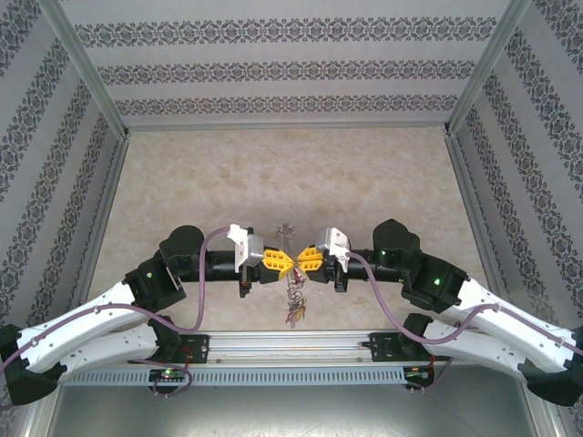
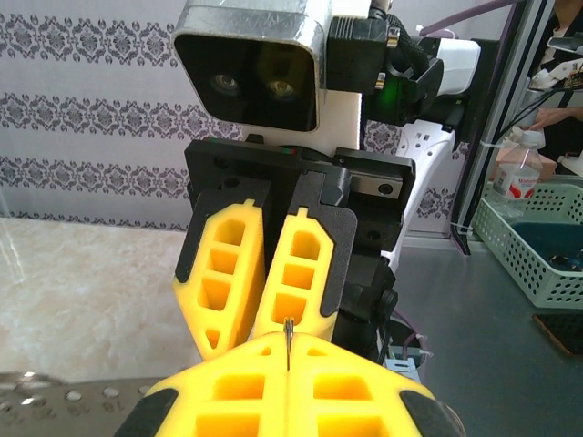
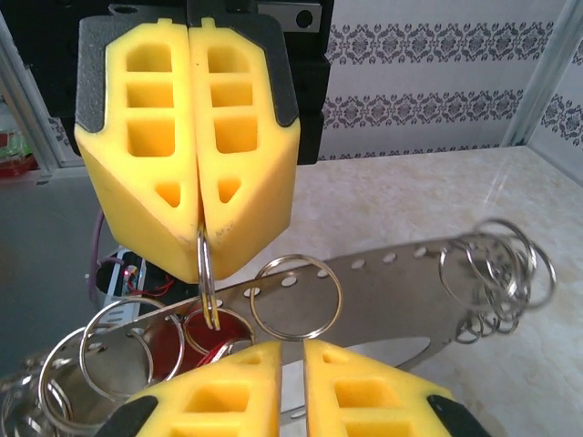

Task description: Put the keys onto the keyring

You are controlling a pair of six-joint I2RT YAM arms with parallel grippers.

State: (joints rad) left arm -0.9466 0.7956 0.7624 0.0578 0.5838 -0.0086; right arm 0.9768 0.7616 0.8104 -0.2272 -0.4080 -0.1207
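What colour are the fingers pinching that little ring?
Bright yellow fingers on the metal ring; clearest in the right wrist view.

Bench (image 1: pixel 273 173): beige, marbled top. Walls (image 1: pixel 282 68): white paper with grey damask bands, on three sides. Aluminium frame post (image 1: pixel 88 73) runs up each far corner. Near edge: metal rail (image 1: pixel 291 346), with a slotted cable duct (image 1: pixel 273 375) just in front of it. Left wrist view, right margin: green mesh basket (image 2: pixel 537 246). Beside it is a clear container with red label (image 2: pixel 519 177), possibly a bottle.
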